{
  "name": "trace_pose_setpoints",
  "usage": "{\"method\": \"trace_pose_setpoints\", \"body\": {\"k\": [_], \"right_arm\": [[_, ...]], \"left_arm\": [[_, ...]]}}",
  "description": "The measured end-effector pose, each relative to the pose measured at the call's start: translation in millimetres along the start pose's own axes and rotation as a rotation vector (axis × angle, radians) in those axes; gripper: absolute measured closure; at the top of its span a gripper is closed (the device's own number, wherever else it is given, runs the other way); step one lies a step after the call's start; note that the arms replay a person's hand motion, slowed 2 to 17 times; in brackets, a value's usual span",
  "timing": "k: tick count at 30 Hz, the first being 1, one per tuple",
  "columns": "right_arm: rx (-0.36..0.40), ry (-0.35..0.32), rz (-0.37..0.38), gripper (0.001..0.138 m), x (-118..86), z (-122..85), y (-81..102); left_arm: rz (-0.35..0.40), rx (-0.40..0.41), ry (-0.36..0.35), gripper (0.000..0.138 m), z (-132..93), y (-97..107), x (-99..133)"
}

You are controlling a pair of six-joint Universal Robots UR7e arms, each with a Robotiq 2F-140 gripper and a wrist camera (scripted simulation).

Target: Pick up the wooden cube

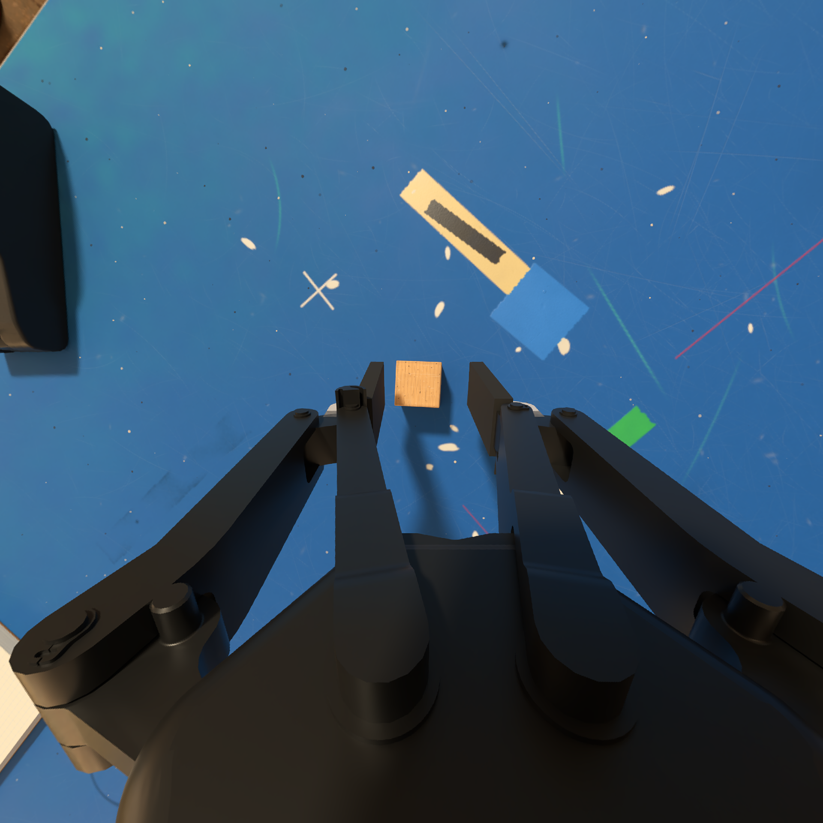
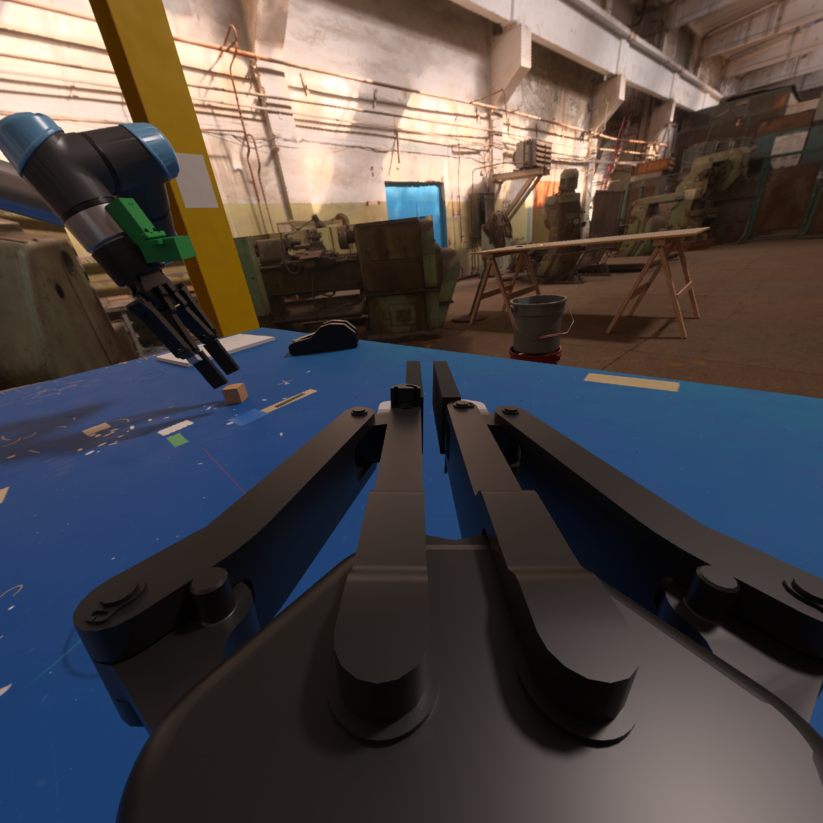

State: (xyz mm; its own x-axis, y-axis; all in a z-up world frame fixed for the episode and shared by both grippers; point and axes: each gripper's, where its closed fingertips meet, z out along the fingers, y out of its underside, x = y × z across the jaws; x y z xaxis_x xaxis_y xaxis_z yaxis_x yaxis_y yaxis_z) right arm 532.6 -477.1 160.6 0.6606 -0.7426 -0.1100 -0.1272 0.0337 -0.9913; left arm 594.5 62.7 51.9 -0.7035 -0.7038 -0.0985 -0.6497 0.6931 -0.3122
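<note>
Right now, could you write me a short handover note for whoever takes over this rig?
Left gripper: open, just above the wooden cube, one finger on each side; no contact visible.
Right gripper: nearly closed with a thin gap, holding nothing, hovering over a bare part of the blue table, well away from the cube.
Cube: sits flat on the table near a blue tape patch and a tan tape strip.
Done: left gripper lined up over the cube.
Left: probably lower a little, close on the cube, lift it.
</note>
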Motion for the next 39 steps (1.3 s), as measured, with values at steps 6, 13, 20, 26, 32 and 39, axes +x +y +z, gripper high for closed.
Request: {"method": "trace_pose_setpoints", "body": {"k": [6, 13, 20, 26, 32, 39], "right_arm": [[-0.002, -0.002, 0.000, 0.131, -0.4, 0.2, 0.6], [-0.005, -0.004, 0.001, 0.131, -0.8, 0.4, 1.2], [-0.007, -0.006, 0.003, 0.131, -1.2, 0.7, 1.8], [-0.008, -0.008, 0.005, 0.131, -1.5, 1.0, 2.3], [-0.010, -0.010, 0.007, 0.131, -1.8, 1.2, 2.8], [-0.011, -0.012, 0.010, 0.131, -2.1, 1.4, 3.3]], "left_arm": [[0.000, -0.005, 0.012, 0.087, 2.3, 0.0, 0.9], [0.001, -0.012, 0.025, 0.085, 5.0, 0.3, 1.5], [0.004, -0.020, 0.032, 0.084, 7.5, 0.8, 1.6], [0.007, -0.026, 0.037, 0.083, 9.4, 1.1, 1.8], [0.012, -0.034, 0.039, 0.083, 11.4, 1.7, 1.4], [0.017, -0.042, 0.038, 0.083, 13.5, 2.5, 0.6]]}}
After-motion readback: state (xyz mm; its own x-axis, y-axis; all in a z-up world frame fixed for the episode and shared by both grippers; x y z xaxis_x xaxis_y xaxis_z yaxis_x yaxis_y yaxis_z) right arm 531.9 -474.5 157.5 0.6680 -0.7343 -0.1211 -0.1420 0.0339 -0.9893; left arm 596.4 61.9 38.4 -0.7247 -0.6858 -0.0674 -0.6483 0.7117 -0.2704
